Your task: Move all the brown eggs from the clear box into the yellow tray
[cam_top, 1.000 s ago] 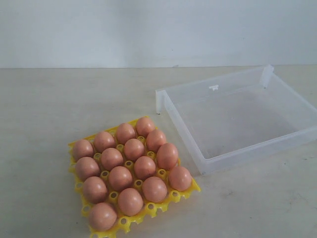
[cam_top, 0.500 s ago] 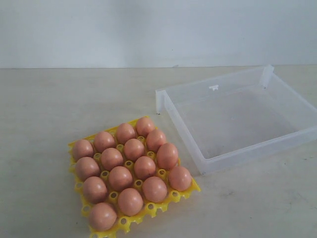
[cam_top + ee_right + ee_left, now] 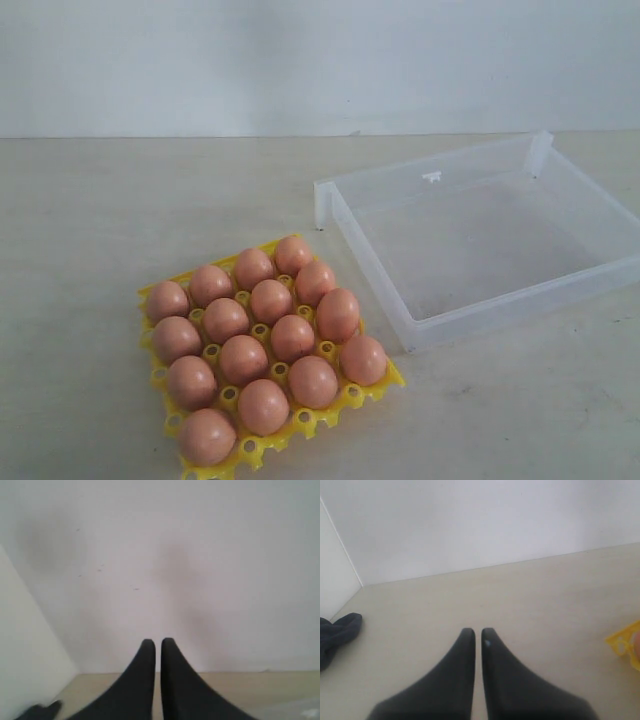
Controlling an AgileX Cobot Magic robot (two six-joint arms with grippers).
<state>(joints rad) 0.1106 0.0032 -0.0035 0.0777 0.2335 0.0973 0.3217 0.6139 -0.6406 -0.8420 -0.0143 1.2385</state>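
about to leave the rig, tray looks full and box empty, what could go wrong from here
1. The brown eggs stand proud of the yellow tray; the left gripper, shut, sits near the tray's corner, and a low sweep could knock one out.
2. The clear box lies close beside the tray, so shifting it might nudge the tray.
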